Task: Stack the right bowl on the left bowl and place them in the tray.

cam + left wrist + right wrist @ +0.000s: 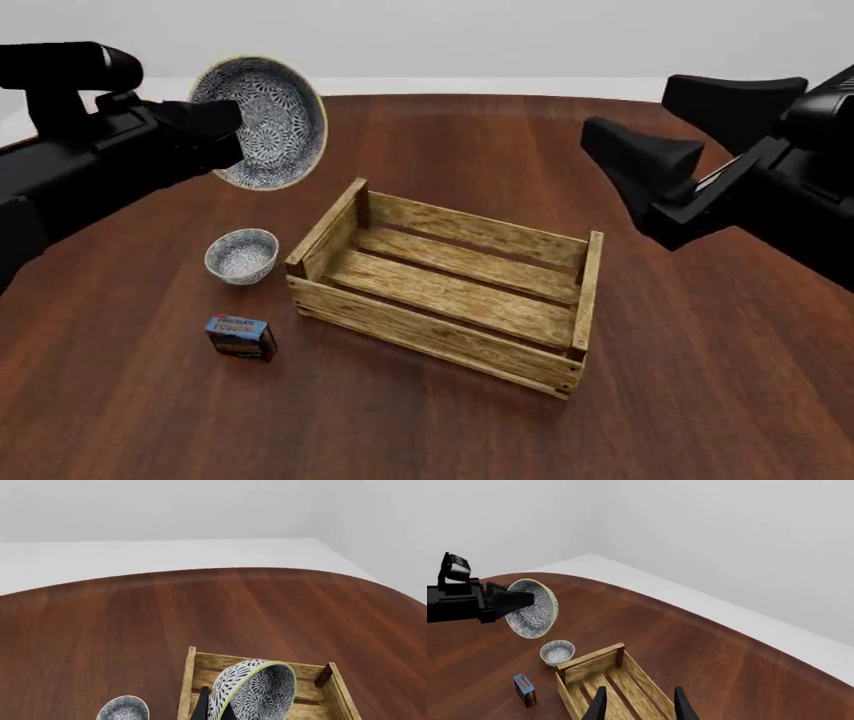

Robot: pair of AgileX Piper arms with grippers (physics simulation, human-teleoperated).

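My left gripper (pixel 230 122) is shut on the rim of a white bowl with a blue-grey floral pattern (pixel 274 120). It holds the bowl in the air, tilted on edge, above the table left of the tray. In the left wrist view this bowl (pixel 267 690) hangs over the tray's near end (pixel 187 680). A smaller, similar bowl (pixel 242 254) stands upright on the table just left of the tray (pixel 441 325). I cannot tell which one is the right bowl. My right gripper (pixel 627 110) is open and empty, raised beyond the tray's right end.
A small blue-and-red pudding box (pixel 240 337) stands on the table in front of the standing bowl. The brown round table (pixel 694 400) ends at a curved far edge. The tray holds nothing.
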